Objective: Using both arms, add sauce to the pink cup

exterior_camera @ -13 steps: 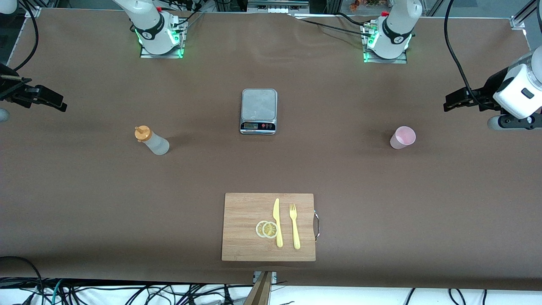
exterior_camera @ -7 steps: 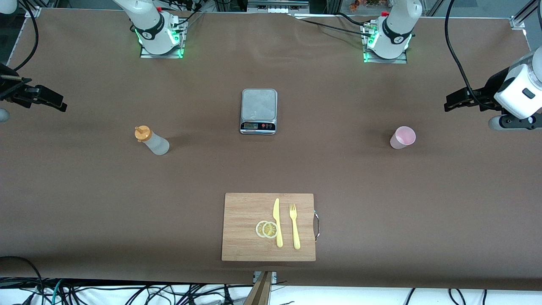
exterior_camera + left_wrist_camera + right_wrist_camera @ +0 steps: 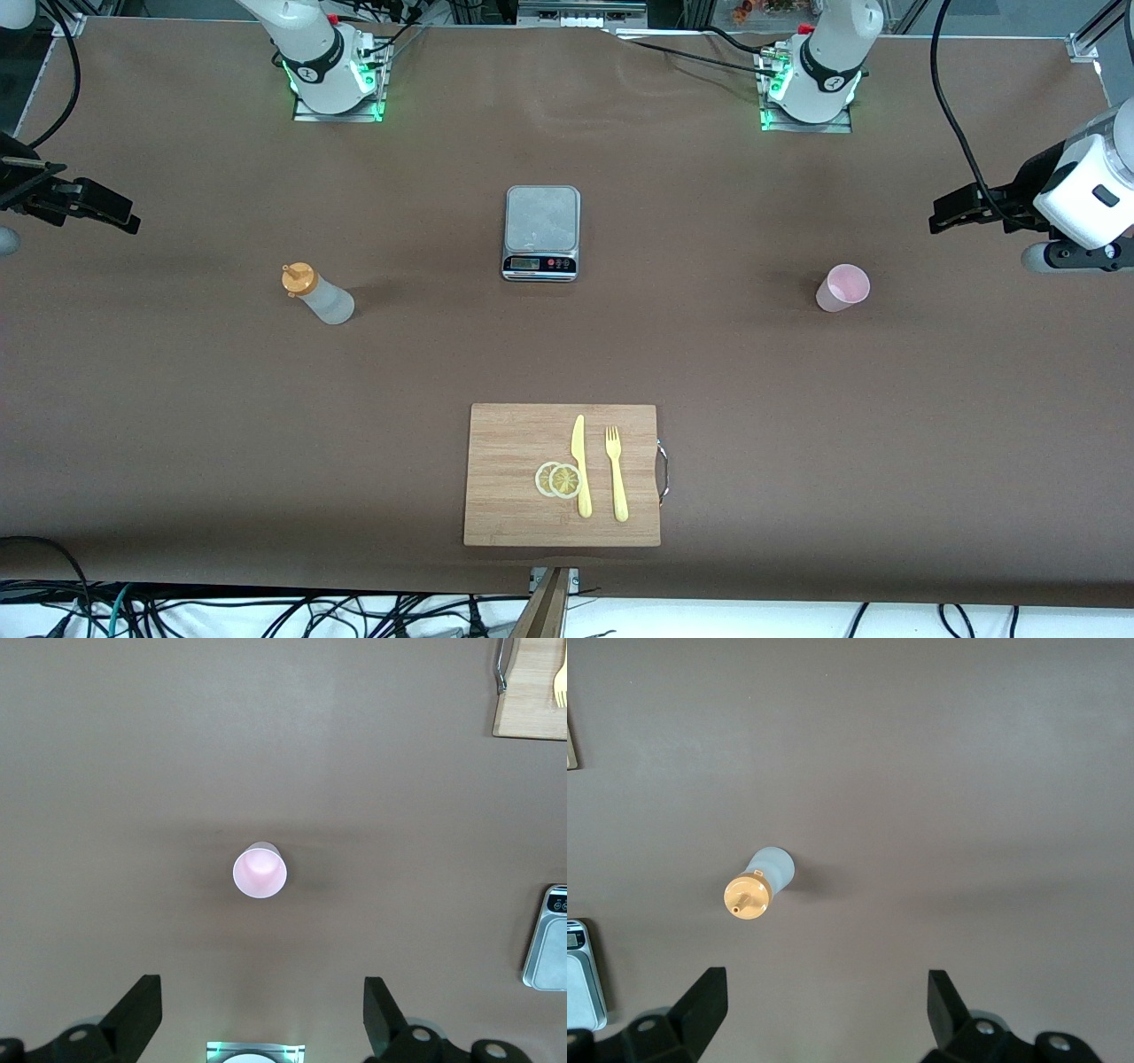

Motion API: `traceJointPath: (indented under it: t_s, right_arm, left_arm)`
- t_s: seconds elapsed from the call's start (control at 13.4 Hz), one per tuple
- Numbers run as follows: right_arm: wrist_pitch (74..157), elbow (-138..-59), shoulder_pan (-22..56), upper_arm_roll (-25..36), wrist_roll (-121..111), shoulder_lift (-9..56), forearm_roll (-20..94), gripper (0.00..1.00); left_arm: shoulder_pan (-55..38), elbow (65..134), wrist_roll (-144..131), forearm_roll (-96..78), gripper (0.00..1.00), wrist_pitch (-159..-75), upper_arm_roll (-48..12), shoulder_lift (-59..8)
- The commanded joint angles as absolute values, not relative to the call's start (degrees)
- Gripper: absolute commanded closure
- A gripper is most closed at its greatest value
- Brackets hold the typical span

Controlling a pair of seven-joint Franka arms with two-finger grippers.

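The sauce bottle (image 3: pixel 319 297), frosted with an orange nozzle cap, stands upright on the brown table toward the right arm's end. It also shows in the right wrist view (image 3: pixel 760 881). The pink cup (image 3: pixel 842 287) stands upright and empty toward the left arm's end, and shows in the left wrist view (image 3: pixel 260 872). My left gripper (image 3: pixel 939 217) hangs high over the table's edge at its own end, open and empty (image 3: pixel 261 990), well apart from the cup. My right gripper (image 3: pixel 124 220) hangs over the table's other end, open and empty (image 3: pixel 826 983), well apart from the bottle.
A silver kitchen scale (image 3: pixel 541 232) sits mid-table between bottle and cup, slightly farther from the front camera. A wooden cutting board (image 3: pixel 505 434) lies near the front edge with a yellow knife (image 3: pixel 579 465), a yellow fork (image 3: pixel 616 474) and two lemon slices (image 3: pixel 558 479).
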State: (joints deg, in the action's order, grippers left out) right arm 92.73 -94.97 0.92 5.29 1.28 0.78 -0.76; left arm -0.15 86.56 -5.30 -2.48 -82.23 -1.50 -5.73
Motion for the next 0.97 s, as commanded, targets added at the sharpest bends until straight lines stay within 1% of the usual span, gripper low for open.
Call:
traceJointPath:
  t_s: [0.0, 0.45, 0.89]
  right_arm:
    - [92.2, -95.01, 0.7, 5.19, 0.44, 0.44, -0.09, 0.0]
    - [92.2, -95.01, 0.7, 5.19, 0.44, 0.44, -0.09, 0.0]
    - [92.2, -95.01, 0.7, 5.19, 0.35, 0.44, -0.09, 0.0]
  left_arm:
    - [-0.18, 84.73, -4.48, -2.46, 0.0, -81.56, -1.49, -6.68]
    - [0.0, 84.73, -4.39, -2.46, 0.0, -81.56, -1.41, -6.85]
    - [1.58, 84.73, -4.31, -2.46, 0.0, -81.74, -0.09, -10.1]
